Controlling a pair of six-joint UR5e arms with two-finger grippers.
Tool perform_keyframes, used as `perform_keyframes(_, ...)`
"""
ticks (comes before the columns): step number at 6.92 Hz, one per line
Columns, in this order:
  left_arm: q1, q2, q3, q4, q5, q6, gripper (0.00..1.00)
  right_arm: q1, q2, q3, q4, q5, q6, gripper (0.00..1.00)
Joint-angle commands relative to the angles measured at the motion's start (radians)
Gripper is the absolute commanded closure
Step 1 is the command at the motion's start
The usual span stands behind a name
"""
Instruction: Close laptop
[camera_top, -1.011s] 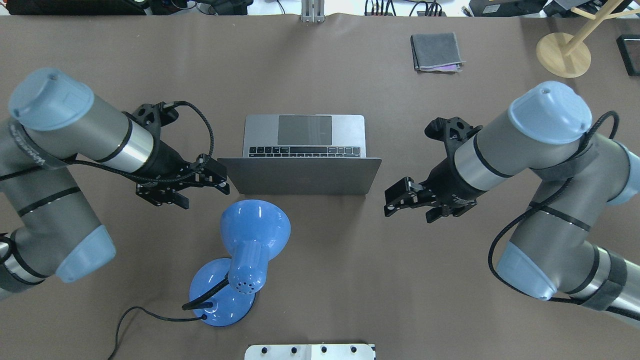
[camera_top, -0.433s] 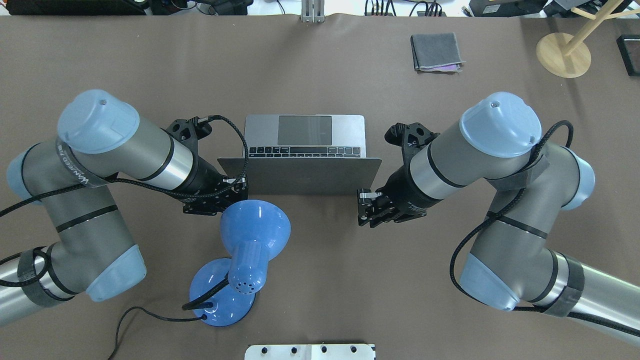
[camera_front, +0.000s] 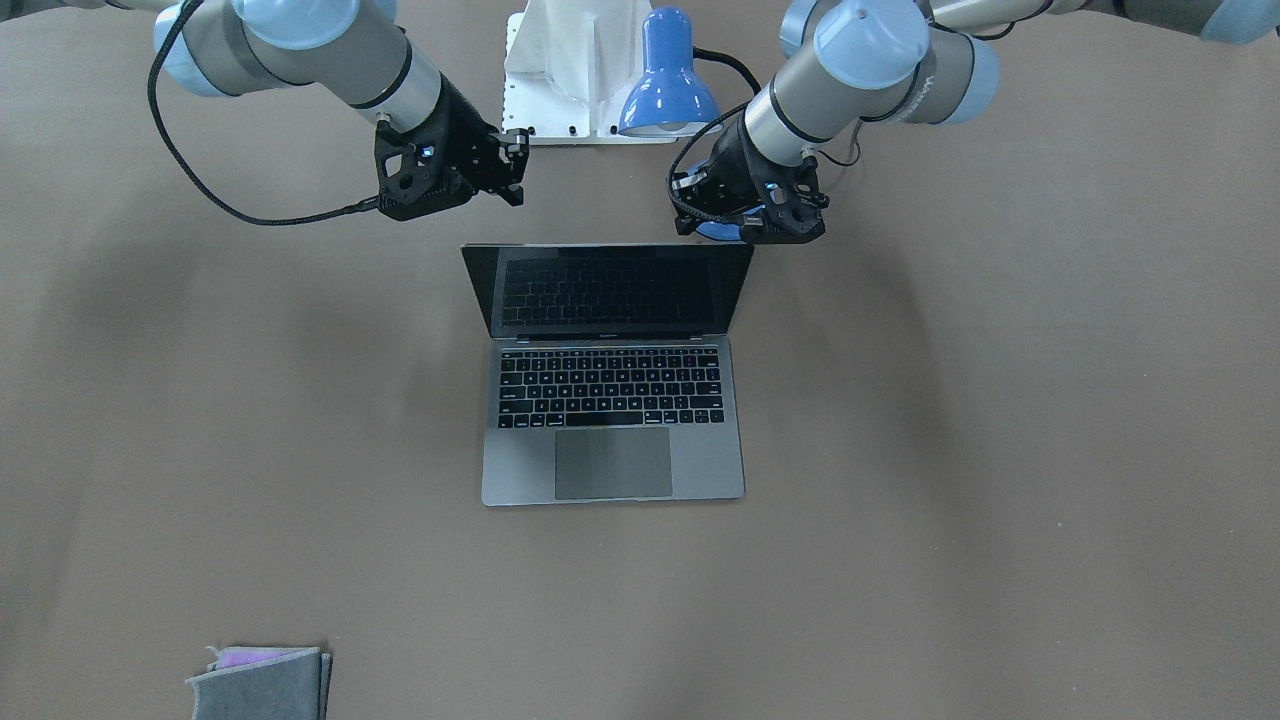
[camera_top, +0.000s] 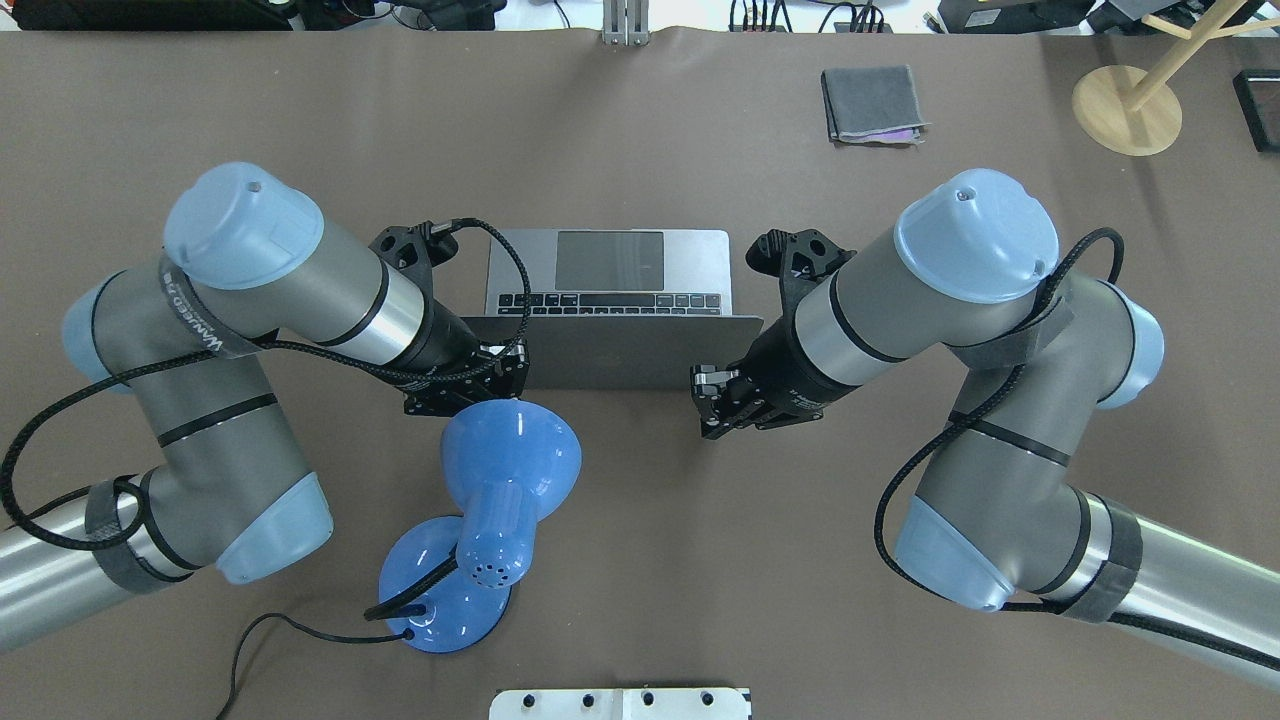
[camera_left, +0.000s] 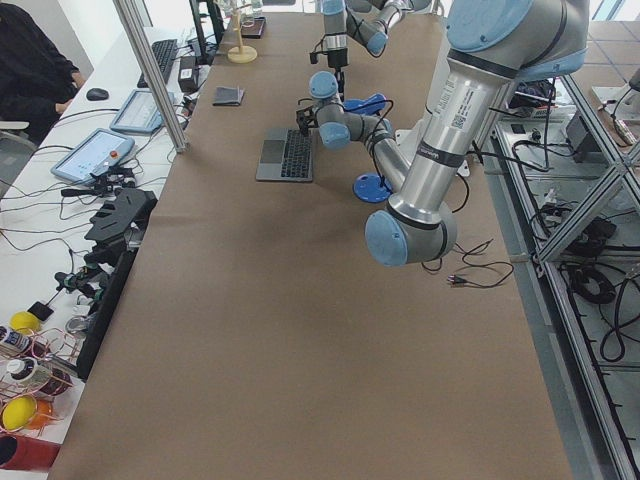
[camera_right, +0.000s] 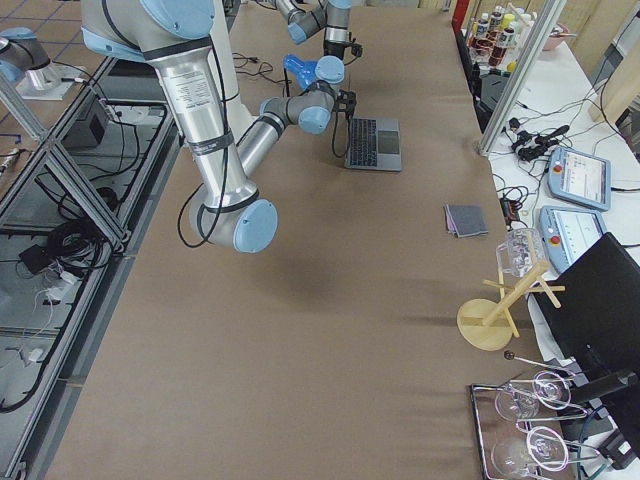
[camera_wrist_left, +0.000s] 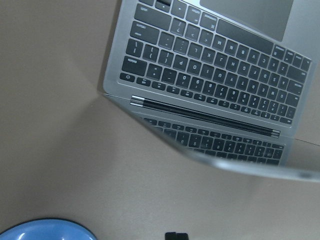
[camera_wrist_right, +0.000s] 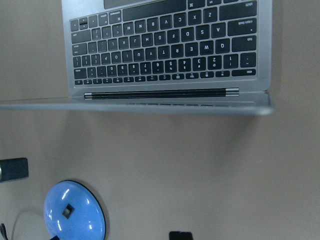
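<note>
The grey laptop (camera_top: 608, 272) lies open mid-table, with its black keyboard and trackpad (camera_front: 612, 463) on the far side from me. Its lid (camera_top: 610, 352) stands nearly upright and its dark screen (camera_front: 605, 290) faces away from me. My left gripper (camera_top: 497, 378) is on my side of the lid, just behind its left corner, partly hidden by the lamp shade. My right gripper (camera_top: 708, 400) is just behind the lid's right corner. Both look open and empty. In the front view the left gripper (camera_front: 745, 222) and the right gripper (camera_front: 512, 165) sit above the lid's top edge.
A blue desk lamp (camera_top: 505, 470) with a black cord stands close behind my left gripper. A folded grey cloth (camera_top: 872, 104) and a round wooden stand (camera_top: 1126, 108) are at the far right. A white plate (camera_top: 620, 703) is at the near edge.
Both arms have swung inward from the sides, and their grippers now sit behind the lid's two corners. The laptop has not moved and its lid angle looks the same.
</note>
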Motion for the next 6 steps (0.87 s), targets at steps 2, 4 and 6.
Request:
perform_keyframes(2,-0.077,-0.085,0.105,-0.004,0.004,0.008,1.0,0.024,0.098,-0.125,0.0,-0.042,0.003,1.0)
perform_keyframes(4,-0.121,-0.121,0.167,-0.012,0.004,0.013,1.0,0.066,0.167,-0.201,0.0,-0.047,0.003,1.0)
perform_keyframes(6,-0.119,-0.197,0.301,-0.038,0.006,0.023,1.0,0.116,0.256,-0.358,0.014,-0.055,-0.001,1.0)
